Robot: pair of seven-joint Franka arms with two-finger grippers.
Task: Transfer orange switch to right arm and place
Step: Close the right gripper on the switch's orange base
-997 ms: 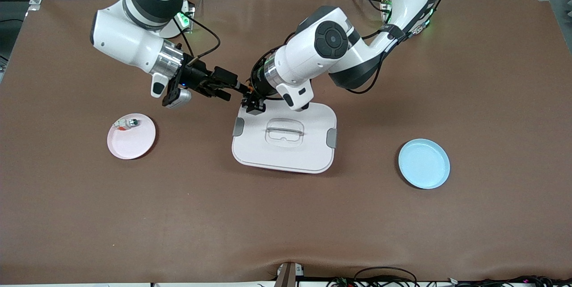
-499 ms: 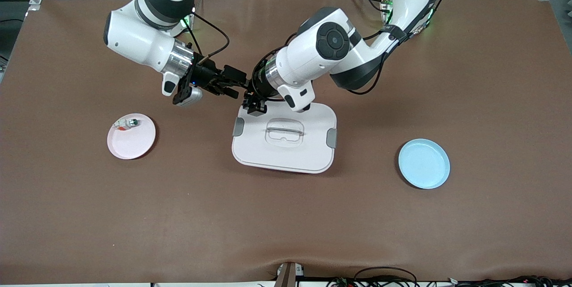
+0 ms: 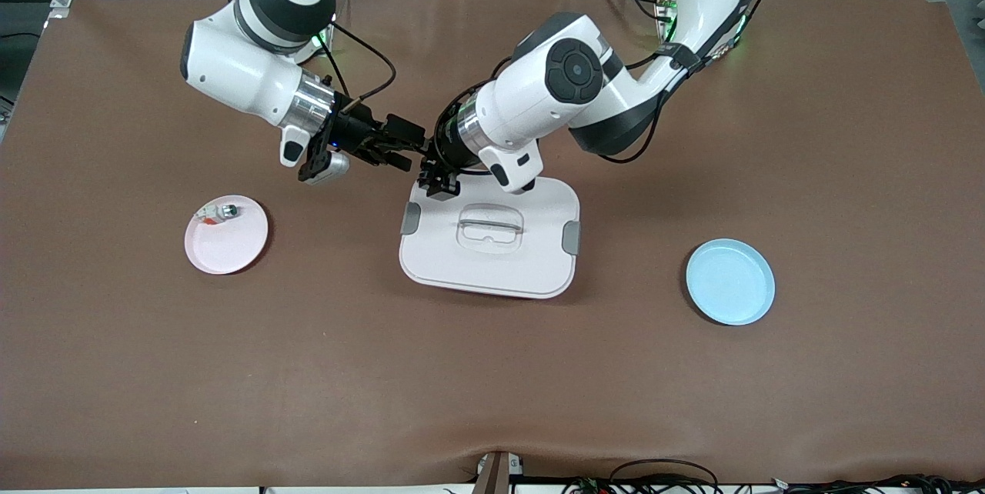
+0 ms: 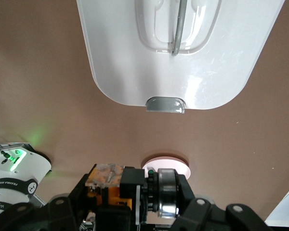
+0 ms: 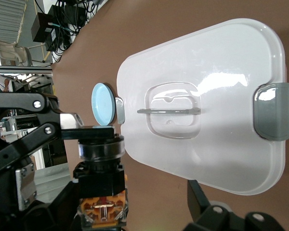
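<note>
Here, one orange switch, held in the air over the table's brown mat, just off the corner of the white lidded box toward the robots' bases. The left gripper held it with fingers well apart; the right gripper, level with it, stood with fingers spread about the part, one pad at the ringed collar, not yet clamped. Judged light, rigid and small, its round collar likely slippery; best taken on the squarer black body, clear of the terminals. Also present: a pink plate toward the right arm's end, bearing a small white-and-silver part; a blue plate toward the left arm's end. Mat flat; cables along the edge nearest the front camera.
</note>
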